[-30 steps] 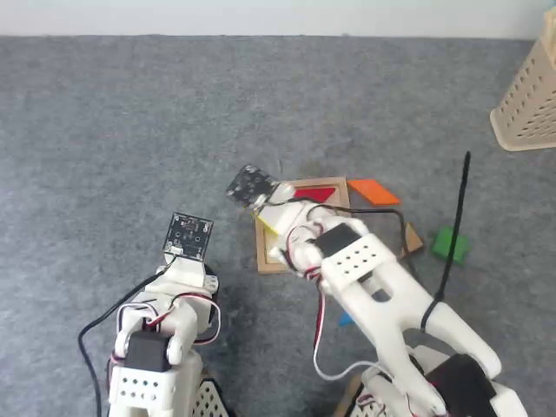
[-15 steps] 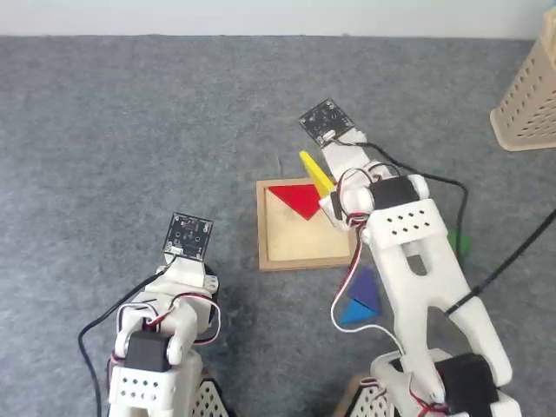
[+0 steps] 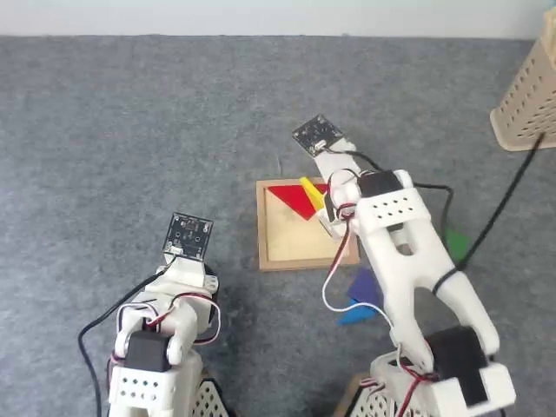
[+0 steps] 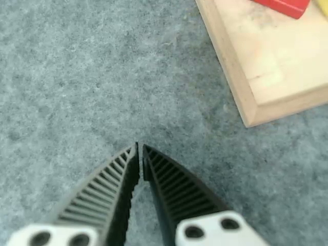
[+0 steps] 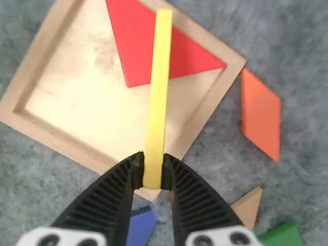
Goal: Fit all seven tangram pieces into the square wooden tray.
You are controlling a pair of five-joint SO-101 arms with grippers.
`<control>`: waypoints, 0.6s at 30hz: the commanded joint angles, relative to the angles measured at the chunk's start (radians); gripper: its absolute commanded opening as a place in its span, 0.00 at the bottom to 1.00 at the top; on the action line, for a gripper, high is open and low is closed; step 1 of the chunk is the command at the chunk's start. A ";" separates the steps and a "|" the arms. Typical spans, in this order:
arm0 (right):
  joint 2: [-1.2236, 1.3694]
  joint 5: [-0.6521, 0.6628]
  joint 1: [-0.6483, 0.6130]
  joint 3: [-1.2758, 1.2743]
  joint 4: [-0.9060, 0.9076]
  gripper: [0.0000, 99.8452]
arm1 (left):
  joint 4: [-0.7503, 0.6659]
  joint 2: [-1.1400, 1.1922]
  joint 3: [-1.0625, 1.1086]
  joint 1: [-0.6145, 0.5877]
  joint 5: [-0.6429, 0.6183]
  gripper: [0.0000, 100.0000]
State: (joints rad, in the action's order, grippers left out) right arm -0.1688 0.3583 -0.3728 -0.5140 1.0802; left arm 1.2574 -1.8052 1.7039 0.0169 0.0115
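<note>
Square wooden tray (image 3: 263,234): sits on the grey mat between the two arms, most of its floor bare.
Red triangle (image 5: 133,46): the one piece lying flat inside, tucked into a corner of the tray (one of seven placed, by my count).
Yellow piece (image 5: 160,92): pinched on edge by the right gripper (image 5: 152,158), hanging over the tray and across the red triangle; not yet laid down.
Orange parallelogram (image 5: 261,115): on the mat just beside the tray's rim, to be placed.
Blue piece (image 3: 360,295): on the mat by the right arm; two shades show, possibly two pieces.
Green piece (image 3: 456,239): out on the mat, well apart from the tray.
Tan triangle (image 5: 248,207): near the tray's corner, outside it.
Left gripper (image 4: 140,148): fingers pressed together and empty, over bare mat near a tray corner.
Cream lattice tower (image 3: 530,87): at the mat's far edge, out of the way.
Obstacle: the upright yellow piece must tip flat without nudging the red triangle.
</note>
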 commanded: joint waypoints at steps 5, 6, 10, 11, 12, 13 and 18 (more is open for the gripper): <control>0.061 0.015 -0.110 0.051 -0.016 0.04 | 0.006 -0.021 -0.019 0.000 -0.006 0.01; 0.065 0.015 -0.113 0.051 -0.016 0.07 | 0.006 -0.021 -0.019 0.000 -0.006 0.01; 0.067 0.017 -0.113 0.051 -0.015 0.16 | 0.006 -0.021 -0.019 0.000 -0.006 0.01; 0.067 0.017 -0.113 0.051 -0.015 0.16 | 0.006 -0.021 -0.019 0.000 -0.006 0.01; 0.067 0.017 -0.113 0.052 -0.016 0.16 | 0.006 -0.021 -0.019 0.000 -0.006 0.01; 0.067 0.017 -0.113 0.052 -0.018 0.16 | 0.006 -0.021 -0.019 0.000 -0.006 0.01; 0.065 0.012 -0.114 0.083 -0.012 0.16 | 0.006 -0.021 -0.019 0.000 -0.006 0.01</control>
State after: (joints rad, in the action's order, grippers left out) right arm -0.0936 0.3598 -0.4803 -0.4941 1.0802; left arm 1.2574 -1.8052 1.7039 0.0169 0.0115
